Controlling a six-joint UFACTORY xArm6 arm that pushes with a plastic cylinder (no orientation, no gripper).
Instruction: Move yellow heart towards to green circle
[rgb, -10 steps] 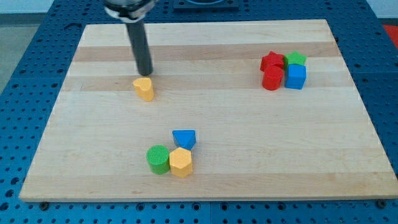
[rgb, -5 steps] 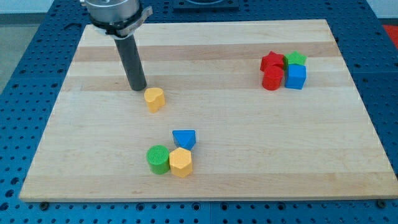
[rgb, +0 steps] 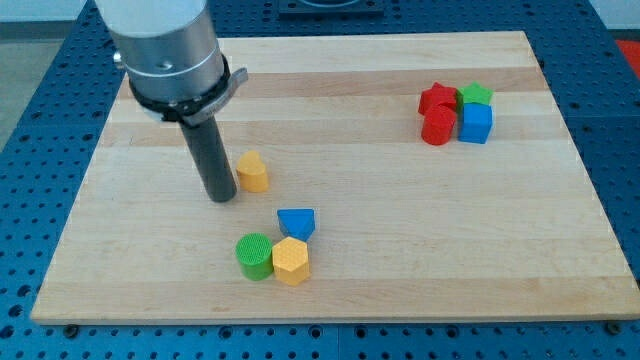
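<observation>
**My tip beside the yellow heart, above the green circle**

No brand, label or writing can be read on anything here.

I take the green circle (rgb: 254, 256) as my landmark; it stands near the bottom edge of the wooden board (rgb: 400, 250). The yellow heart (rgb: 252, 172) lies toward the view's top from it, well apart, almost straight above. My tip (rgb: 221, 198) rests on the board just to the view's left of the heart and slightly lower, close beside it; I cannot tell whether it touches. I have no jaws to open or close, only the bare rod, and it holds nothing.

Touching the green circle on its right is a yellow hexagon (rgb: 290, 260), and a blue triangle (rgb: 296, 222) sits just above that. Far to the upper right of the circle, a tight cluster: a red star (rgb: 436, 97), a red block (rgb: 437, 127), a green block (rgb: 476, 94), a blue cube (rgb: 475, 123).
</observation>
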